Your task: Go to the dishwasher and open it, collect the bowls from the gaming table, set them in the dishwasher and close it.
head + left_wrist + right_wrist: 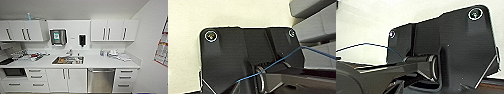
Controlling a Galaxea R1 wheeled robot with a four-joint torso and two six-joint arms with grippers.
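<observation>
The dishwasher (pixel 101 80) sits under the white counter (pixel 100 62), right of centre in the head view, its brushed steel door shut and its bar handle (pixel 101 71) running across the top edge. It stands between a pair of white cabinet doors (pixel 67 80) on its left and a stack of three white drawers (pixel 123 80) on its right. How it lies relative to either gripper cannot be told, since the head view carries no arm and the wrist views carry no part of the kitchen.

The head view gives the whole kitchenette: one sink (pixel 68 60) set in the counter left of the dishwasher, a paper-towel dispenser (pixel 58 37) and a dark soap dispenser (pixel 82 40) on the far wall, and wall cabinets (pixel 114 30) above. Clutter lies on the counter at far left and far right, too blurred to name.

The left wrist view shows the robot's own dark plate against a pale surface, a thin blue cable (pixel 285 58) crossing it, and grey stepped shapes (pixel 315 22) at one side. The right wrist view shows the same plate against a pale background. Whether the fingers of either gripper are apart or together cannot be told.
</observation>
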